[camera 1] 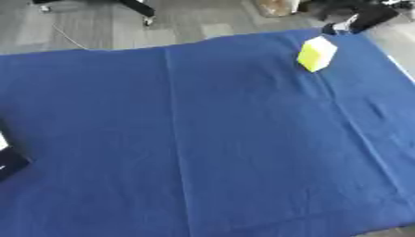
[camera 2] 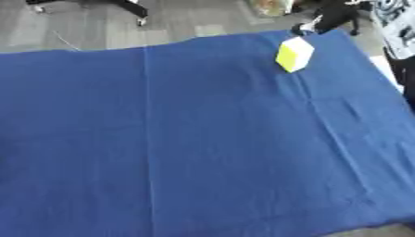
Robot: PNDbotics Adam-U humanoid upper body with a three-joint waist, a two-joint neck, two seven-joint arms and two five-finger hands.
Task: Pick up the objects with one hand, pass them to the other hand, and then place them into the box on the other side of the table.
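Observation:
A yellow block with a white top face (camera 1: 316,54) is at the far right of the blue cloth-covered table (camera 1: 203,139), sitting flat. My right hand (camera 1: 356,21) comes in black from the upper right corner, and its tip is well clear of the block. It does not touch or hold the block. My left hand is not visible in either view.
A dark angular shape with a white patch (camera 1: 9,162) pokes in at the left edge of the table; what it is I cannot make out. Beyond the far edge are grey floor, chair legs (camera 1: 138,9) and a brownish bundle (camera 1: 275,7).

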